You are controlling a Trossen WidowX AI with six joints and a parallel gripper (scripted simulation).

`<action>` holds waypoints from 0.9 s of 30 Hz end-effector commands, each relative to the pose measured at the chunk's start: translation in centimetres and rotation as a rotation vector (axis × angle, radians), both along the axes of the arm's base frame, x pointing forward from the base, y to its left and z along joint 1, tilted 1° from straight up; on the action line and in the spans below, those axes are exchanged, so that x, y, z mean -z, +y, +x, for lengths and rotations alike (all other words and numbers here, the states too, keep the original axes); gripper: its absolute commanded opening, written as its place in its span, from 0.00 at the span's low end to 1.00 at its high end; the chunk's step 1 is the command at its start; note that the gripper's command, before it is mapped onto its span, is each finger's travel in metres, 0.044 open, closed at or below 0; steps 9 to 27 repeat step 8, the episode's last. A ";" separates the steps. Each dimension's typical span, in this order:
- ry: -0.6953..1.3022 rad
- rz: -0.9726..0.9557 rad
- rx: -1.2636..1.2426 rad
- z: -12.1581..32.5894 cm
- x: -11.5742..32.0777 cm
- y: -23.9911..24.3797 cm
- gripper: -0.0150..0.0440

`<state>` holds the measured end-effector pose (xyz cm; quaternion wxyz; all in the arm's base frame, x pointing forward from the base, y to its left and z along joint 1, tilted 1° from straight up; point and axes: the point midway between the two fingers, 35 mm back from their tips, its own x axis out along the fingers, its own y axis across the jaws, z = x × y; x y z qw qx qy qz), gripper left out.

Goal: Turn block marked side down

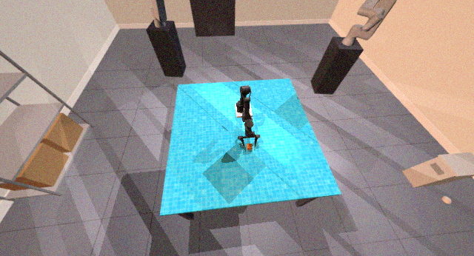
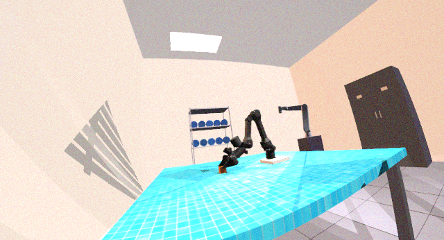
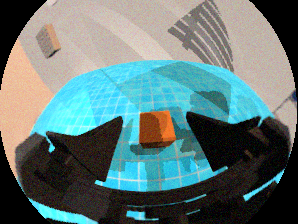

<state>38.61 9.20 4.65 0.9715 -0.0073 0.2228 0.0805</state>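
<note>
A small orange block (image 3: 156, 128) rests on the blue tiled table (image 1: 244, 145). No mark shows on the faces I can see. It also shows in the top view (image 1: 249, 146) and in the exterior view (image 2: 222, 169). My gripper (image 3: 153, 137) is open wide, with one dark finger on each side of the block and a clear gap to both. In the top view the gripper (image 1: 249, 138) hangs low just above and behind the block. In the exterior view the gripper (image 2: 225, 164) slants down at the block.
The arm's white base plate (image 2: 275, 159) sits at the table's far side. Black pedestals with other arms (image 1: 167, 49) (image 1: 335, 65) stand behind the table. A shelf rack (image 2: 209, 132) stands by the wall, and a dark cabinet (image 2: 385, 115) at the right.
</note>
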 end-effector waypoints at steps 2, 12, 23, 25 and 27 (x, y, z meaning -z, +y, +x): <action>-0.002 -0.004 0.002 0.0 0.0 0.0 1.00; -0.002 -0.004 0.002 0.0 0.0 0.0 1.00; -0.002 -0.004 0.002 0.0 0.0 0.0 1.00; -0.002 -0.004 0.002 0.0 0.0 0.0 1.00; -0.002 -0.004 0.002 0.0 0.0 0.0 1.00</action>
